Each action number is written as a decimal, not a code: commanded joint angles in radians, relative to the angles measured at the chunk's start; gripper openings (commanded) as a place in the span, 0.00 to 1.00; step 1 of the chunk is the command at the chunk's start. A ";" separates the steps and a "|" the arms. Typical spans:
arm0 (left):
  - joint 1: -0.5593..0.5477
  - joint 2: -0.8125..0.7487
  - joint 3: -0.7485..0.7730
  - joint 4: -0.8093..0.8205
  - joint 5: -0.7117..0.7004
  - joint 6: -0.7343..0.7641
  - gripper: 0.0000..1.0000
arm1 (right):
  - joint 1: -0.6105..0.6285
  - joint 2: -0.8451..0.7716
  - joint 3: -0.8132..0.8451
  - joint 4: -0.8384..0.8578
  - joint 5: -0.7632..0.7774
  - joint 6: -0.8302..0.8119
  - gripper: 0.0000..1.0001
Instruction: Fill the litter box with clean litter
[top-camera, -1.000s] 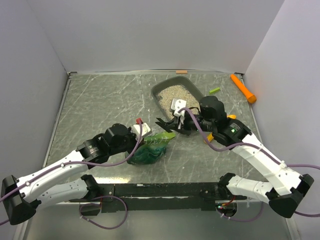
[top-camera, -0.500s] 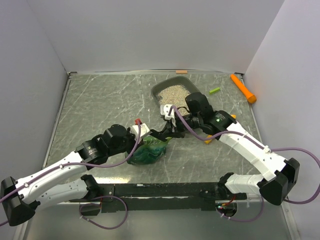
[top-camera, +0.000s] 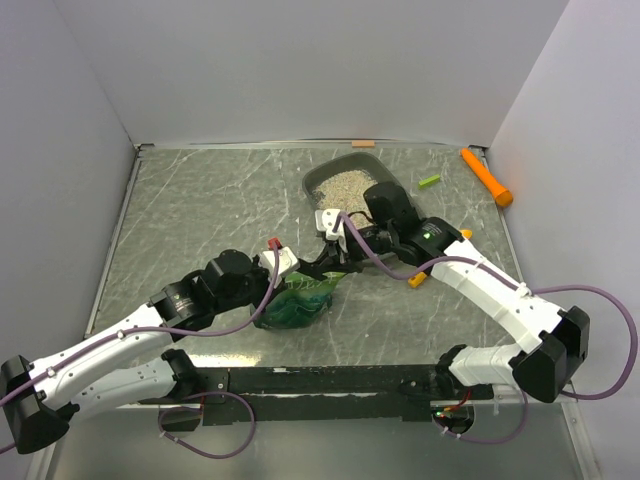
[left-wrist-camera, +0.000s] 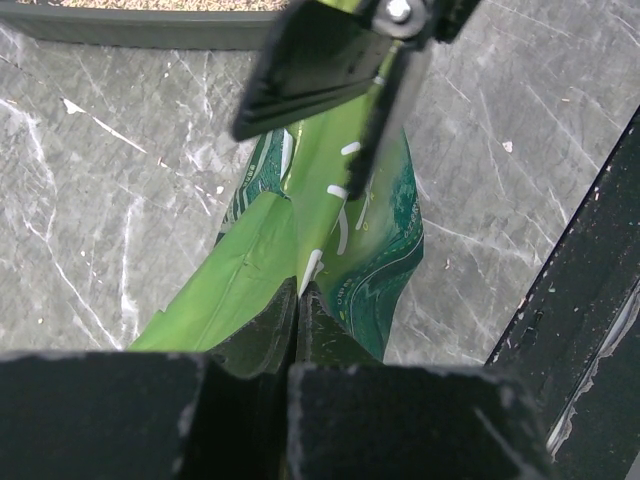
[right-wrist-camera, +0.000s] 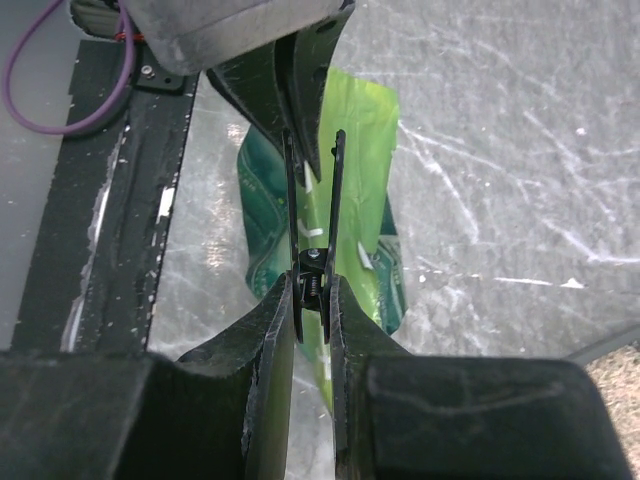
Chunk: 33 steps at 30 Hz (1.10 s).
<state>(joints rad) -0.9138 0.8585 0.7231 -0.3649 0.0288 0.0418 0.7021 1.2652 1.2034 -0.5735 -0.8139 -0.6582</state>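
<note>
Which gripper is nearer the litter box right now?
Right. The right gripper, holding black scissors at the green bag, lies between the litter box and the left gripper, which pinches the bag farther back toward the bases.

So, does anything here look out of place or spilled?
A small green scrap lies loose right of the litter box, apart from the green bag, like a stray piece. The bag is crumpled, pinched by the left gripper, while the right gripper holds black scissors. The litter seems all inside the box.
</note>
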 joint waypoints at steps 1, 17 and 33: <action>-0.002 -0.015 -0.008 0.004 0.006 -0.008 0.01 | -0.007 0.016 0.024 0.098 -0.025 -0.057 0.00; 0.001 -0.027 -0.013 0.011 -0.013 -0.011 0.01 | -0.009 0.074 0.031 -0.041 -0.016 -0.139 0.00; 0.003 -0.059 -0.016 0.017 -0.026 -0.017 0.01 | -0.003 0.157 0.133 -0.291 0.165 -0.205 0.00</action>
<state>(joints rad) -0.9138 0.8356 0.7067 -0.3569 0.0246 0.0372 0.7029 1.3972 1.2861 -0.7563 -0.7506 -0.8215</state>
